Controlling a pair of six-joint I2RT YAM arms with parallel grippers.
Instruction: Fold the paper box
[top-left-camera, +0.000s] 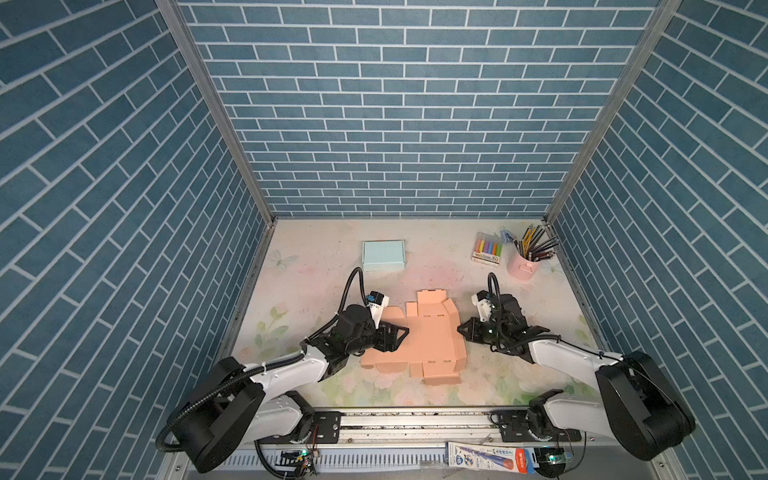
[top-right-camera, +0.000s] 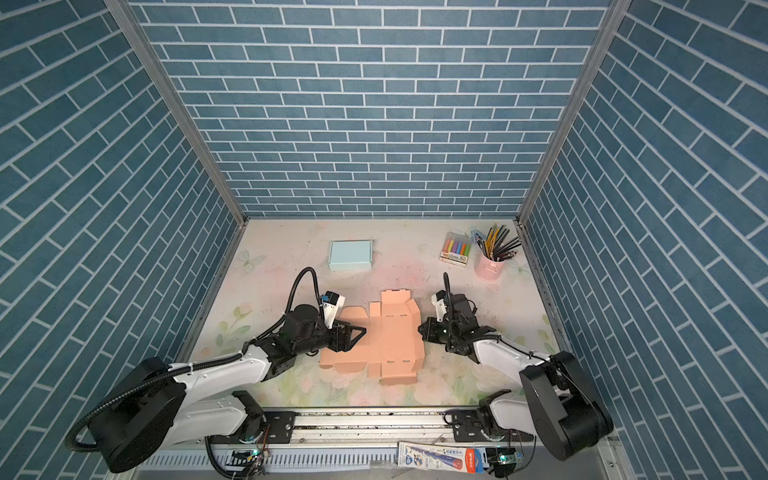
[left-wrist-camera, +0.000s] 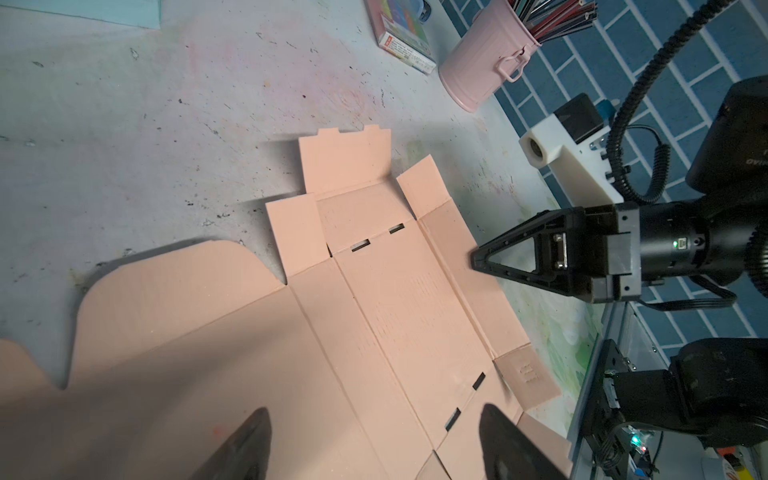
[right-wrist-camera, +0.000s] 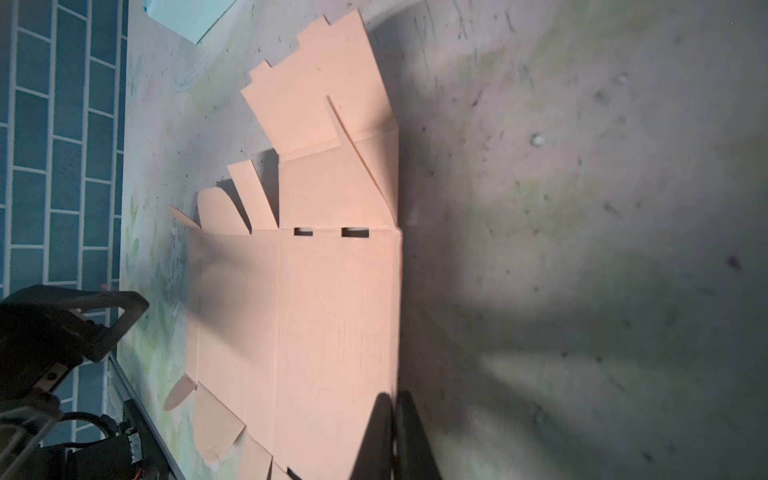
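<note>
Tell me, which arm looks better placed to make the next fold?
Right. The right gripper is closed at the raised side flap of the peach box blank, seemingly pinching it, ready to fold it inward. The left gripper hangs open above the blank's other side, holding nothing.

Floral-printed surface (top-left-camera: 316, 270) bearing a peach box blank (top-left-camera: 419, 336) at centre; farther back, a light blue box (top-left-camera: 382, 255), a marker pack (top-left-camera: 487, 248) and a pink pencil pail (top-left-camera: 521, 266).

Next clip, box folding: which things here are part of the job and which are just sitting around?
Job: peach box blank, open left gripper, right gripper shut on it.
Lying about: light blue box, marker pack, pink pencil cup, packet on front rail.
</note>
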